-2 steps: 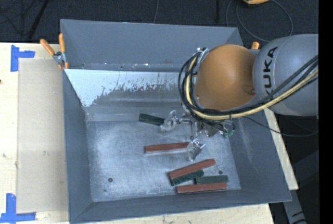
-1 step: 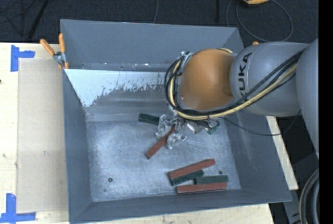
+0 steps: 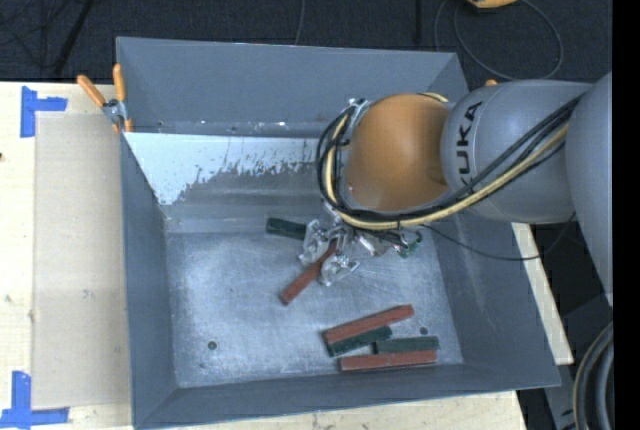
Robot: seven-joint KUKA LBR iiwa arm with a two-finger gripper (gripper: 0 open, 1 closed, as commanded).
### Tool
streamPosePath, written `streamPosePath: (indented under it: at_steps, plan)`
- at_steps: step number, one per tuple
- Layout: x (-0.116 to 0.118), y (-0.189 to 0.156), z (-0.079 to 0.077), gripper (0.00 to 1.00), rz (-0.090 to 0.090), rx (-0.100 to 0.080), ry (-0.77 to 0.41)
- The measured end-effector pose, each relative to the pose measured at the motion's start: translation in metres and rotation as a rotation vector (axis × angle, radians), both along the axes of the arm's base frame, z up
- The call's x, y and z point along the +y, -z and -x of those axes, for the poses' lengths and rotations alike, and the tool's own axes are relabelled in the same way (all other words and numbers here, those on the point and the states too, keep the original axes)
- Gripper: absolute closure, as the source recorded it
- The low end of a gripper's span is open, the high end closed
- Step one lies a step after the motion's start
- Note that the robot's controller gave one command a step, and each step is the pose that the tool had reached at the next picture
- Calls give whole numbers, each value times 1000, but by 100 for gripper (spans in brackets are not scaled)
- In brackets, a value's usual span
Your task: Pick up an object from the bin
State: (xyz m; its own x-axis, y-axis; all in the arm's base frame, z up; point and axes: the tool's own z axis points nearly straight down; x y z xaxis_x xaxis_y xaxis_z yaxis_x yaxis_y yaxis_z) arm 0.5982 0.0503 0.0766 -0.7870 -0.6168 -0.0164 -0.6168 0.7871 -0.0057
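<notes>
My gripper is low in the middle of the bin, its metal fingers down at the upper end of a reddish-brown stick that lies slanted on the bin floor. Whether the fingers are closed on that stick cannot be made out. A dark green stick lies just left of the gripper, partly hidden behind it.
Near the bin's front right lies a small heap of flat sticks: a reddish-brown one on top, two dark green ones and another reddish-brown one below. The orange-domed wrist and its cables hang over the bin's right half.
</notes>
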Motion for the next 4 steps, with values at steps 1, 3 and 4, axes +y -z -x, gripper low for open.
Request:
streamPosePath:
  at_steps: [1, 3, 4]
  plan:
    - [0, 0, 0, 100, 0, 0, 1]
    - [0, 0, 0, 100, 0, 0, 3]
    - [0, 0, 0, 100, 0, 0, 4]
